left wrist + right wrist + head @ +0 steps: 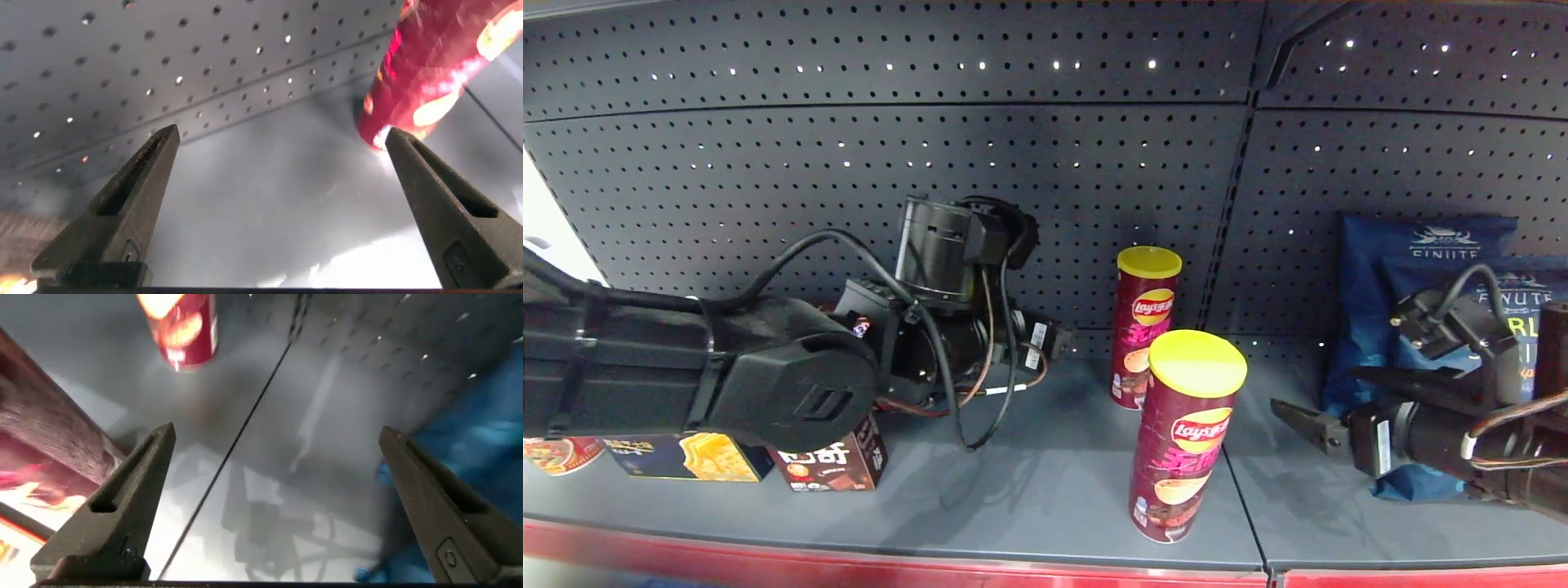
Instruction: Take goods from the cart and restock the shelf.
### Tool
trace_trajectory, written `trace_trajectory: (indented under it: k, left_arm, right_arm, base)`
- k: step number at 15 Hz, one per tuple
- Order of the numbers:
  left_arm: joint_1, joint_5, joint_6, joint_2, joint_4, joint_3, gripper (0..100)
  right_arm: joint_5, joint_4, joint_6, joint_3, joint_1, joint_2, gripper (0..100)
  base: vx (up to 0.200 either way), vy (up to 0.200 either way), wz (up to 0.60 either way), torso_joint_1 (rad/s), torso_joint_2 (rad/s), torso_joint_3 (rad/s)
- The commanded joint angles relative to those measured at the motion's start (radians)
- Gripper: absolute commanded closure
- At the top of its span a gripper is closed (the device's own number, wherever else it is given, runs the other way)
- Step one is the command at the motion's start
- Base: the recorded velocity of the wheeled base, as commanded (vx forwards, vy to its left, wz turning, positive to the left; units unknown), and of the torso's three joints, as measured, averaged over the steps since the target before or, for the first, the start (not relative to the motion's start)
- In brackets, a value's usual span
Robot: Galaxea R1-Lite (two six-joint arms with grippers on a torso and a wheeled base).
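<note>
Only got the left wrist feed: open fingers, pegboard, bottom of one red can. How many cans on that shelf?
Observer: Two, both upright with yellow lids: a back can by the pegboard and a front can nearer the shelf edge.
Operator: Right arm?
Observer: The right gripper is open, low over the shelf to the right of the front can, not touching it.
Operator: Other stock?
Observer: At the far right stand blue bags; at the front left sit a cracker box and a dark red box.
</note>
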Motion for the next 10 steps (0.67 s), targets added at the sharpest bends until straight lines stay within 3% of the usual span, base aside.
trace_trajectory:
  k: [1, 6, 10]
  left_arm:
    - [0.001, 0.004, -0.002, -0.121, -0.004, 0.082, 0]
    - [0.015, 0.007, -0.006, -0.315, -0.009, 0.218, 0]
    - [0.081, 0.002, -0.003, -0.496, -0.011, 0.335, 0]
  right_arm:
    - [-0.002, 0.004, 0.001, 0.014, -0.012, -0.109, 0]
    - [-0.042, 0.001, 0.000, 0.000, 0.002, -0.189, 0]
    - [-0.137, 0.001, 0.001, 0.016, 0.074, -0.262, 0]
  base:
    - [0.000, 0.000, 0.00, 0.000, 0.00, 0.000]
    - [0.000, 0.000, 0.00, 0.000, 0.00, 0.000]
    - [0.000, 0.000, 0.00, 0.000, 0.00, 0.000]
